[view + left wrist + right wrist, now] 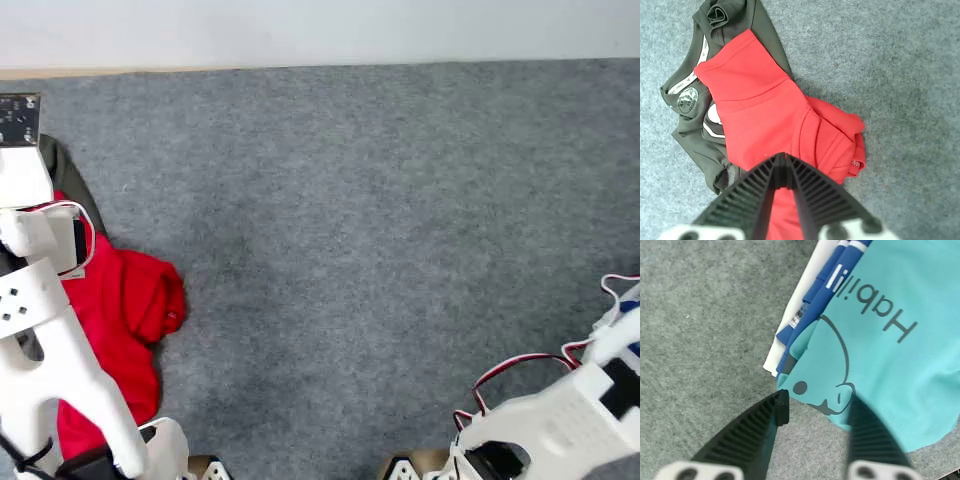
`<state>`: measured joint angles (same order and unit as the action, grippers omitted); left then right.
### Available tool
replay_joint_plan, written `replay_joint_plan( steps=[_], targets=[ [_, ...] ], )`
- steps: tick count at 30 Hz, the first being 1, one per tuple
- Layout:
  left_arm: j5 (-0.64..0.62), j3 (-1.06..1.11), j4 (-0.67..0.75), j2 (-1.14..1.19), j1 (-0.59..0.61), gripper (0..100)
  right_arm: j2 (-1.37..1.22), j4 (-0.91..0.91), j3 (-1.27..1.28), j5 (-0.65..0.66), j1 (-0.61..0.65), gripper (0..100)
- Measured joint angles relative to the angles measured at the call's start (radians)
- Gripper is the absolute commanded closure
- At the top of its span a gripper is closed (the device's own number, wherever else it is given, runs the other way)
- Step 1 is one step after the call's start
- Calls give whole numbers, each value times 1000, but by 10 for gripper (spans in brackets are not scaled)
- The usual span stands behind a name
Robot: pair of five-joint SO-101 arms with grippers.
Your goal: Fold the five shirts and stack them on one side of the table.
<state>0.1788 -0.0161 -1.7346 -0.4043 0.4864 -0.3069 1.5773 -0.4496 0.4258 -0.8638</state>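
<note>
- Left gripper (785, 162): 1. Jaws clenched together, tips over the red shirt; whether any cloth is pinched cannot be told.
- Right gripper (818, 405): 1. Jaws spread apart, nothing held, hanging over the near corner of the teal shirt.
- Red shirt (760, 115): 1. Crumpled and unfolded, on the left side of the table under the left arm (50, 330), lying partly over the dark shirt.
- Dark shirt (762, 35): 1. Unfolded and rumpled, beneath and beyond the red one, collar label showing.
- Teal shirt (890, 365): 1. Flat on top of the pile on the right side, print facing up.
- Blue shirt (812, 305): 1. Directly under the teal one, its edge sticking out.
- White shirt (811, 275): 1. Bottom of the pile, its edge showing past the blue.
- Shirts in all: 5; three piled, two loose.
- Right arm (560, 420): 1. At the near right corner.
- Grey felt mat (380, 250): 1. Covers the table.
</note>
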Motion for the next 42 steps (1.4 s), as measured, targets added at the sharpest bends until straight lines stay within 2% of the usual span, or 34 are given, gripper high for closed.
replay_joint_plan(
  steps=[5,12,19,27,33,42],
  targets=[
    [46,0,0,0,0,998,-18,0,0,0,3,988],
    [51,0,0,0,0,998,-160,-25,0,0,3,988],
    [51,0,0,0,0,998,-190,-31,0,0,-8,988],
    [51,0,0,0,0,998,-385,-68,0,-2,-3,988],
    [51,0,0,0,0,998,-347,-55,0,-2,-3,988],
    [51,0,0,0,0,998,-100,-61,0,-2,-3,988]
  ],
)
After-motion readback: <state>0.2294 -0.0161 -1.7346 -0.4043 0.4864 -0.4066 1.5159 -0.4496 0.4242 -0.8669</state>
